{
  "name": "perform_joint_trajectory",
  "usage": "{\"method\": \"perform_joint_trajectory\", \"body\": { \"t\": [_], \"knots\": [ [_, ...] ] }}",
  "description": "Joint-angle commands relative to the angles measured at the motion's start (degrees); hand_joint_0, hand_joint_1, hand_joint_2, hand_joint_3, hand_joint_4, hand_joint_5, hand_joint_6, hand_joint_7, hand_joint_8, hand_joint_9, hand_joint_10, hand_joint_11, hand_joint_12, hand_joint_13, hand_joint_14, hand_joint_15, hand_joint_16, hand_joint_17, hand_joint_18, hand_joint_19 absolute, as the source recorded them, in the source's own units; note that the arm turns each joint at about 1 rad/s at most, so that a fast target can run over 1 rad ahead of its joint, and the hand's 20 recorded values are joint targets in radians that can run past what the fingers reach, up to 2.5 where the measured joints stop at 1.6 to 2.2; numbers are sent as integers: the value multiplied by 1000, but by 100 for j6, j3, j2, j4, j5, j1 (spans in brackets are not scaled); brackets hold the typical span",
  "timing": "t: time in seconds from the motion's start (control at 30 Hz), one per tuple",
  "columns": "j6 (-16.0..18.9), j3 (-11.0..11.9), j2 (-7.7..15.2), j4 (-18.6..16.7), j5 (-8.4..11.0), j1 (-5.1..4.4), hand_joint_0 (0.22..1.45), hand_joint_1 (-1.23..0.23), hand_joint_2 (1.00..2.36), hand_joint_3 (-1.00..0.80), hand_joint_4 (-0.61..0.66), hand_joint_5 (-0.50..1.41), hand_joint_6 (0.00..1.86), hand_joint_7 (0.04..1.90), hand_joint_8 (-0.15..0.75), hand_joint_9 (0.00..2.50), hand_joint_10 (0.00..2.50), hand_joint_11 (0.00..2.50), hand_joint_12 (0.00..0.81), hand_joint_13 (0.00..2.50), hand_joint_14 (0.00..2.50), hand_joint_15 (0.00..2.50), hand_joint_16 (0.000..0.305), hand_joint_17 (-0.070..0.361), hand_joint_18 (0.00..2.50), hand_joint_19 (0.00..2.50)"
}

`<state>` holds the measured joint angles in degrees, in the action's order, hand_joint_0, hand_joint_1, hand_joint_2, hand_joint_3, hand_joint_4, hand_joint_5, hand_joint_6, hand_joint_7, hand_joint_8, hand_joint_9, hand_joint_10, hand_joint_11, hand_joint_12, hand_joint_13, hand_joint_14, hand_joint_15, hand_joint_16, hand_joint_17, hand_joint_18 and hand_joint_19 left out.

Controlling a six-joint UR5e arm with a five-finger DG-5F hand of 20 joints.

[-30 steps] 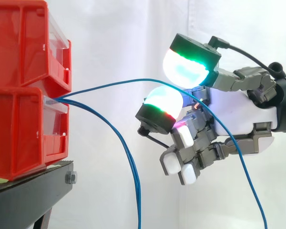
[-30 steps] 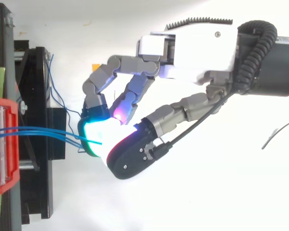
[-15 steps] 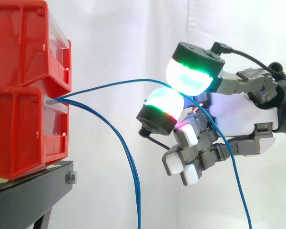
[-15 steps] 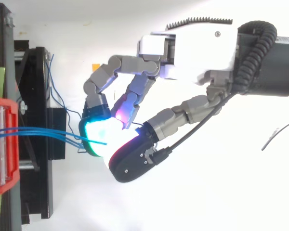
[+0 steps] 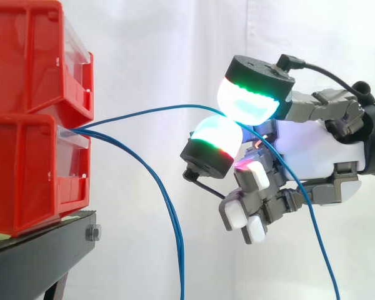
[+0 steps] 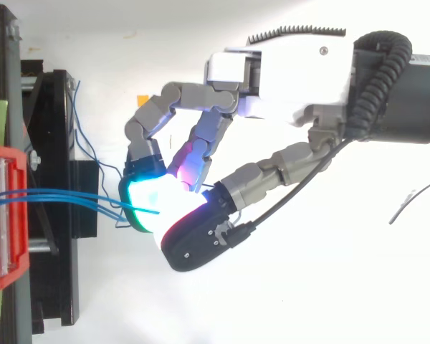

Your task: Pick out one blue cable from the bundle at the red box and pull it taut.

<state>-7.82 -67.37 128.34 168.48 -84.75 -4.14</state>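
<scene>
Beside the red box [image 5: 37, 169], the hand's [image 5: 319, 153] domed pads [image 5: 247, 103] apparently pinch a blue cable [image 5: 169, 106].

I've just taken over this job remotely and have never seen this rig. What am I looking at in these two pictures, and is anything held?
One picture is taken from beside the work, the other from above; both show the same scene. The machine is a robot arm ending in a robot hand, whose glowing fingertip pads are its own. Red bins sit stacked on a black stand. Blue cables come out between the bins. One blue cable arcs across to the robot hand and is pinched between two pads; it curves, not yet taut. The other cables hang down loose.
</scene>
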Motion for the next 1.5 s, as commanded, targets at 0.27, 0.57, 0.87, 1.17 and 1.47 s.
{"method": "perform_joint_trajectory", "body": {
  "t": [0.27,0.57,0.87,1.17,1.47],
  "knots": [
    [0,-4,-2,9,11,1,550,-626,1019,-183,52,-111,917,1205,297,1156,17,486,371,910,15,441,52,117,756,660],
    [62,5,-2,9,20,-8,572,-631,1013,-152,28,-99,918,1189,332,1203,16,487,394,949,14,414,57,128,811,610],
    [290,-4,-2,9,2,1,588,-715,1021,-108,38,-99,917,1207,347,1246,20,522,363,989,14,404,48,108,836,554],
    [712,-4,7,9,-15,10,600,-749,1025,-109,31,-104,921,1219,343,1299,20,595,338,1030,15,414,41,93,821,539],
    [1037,-39,7,9,-42,62,604,-747,1026,-129,36,-109,920,1199,454,1180,4,96,311,985,9,221,39,88,823,492]
  ]
}}
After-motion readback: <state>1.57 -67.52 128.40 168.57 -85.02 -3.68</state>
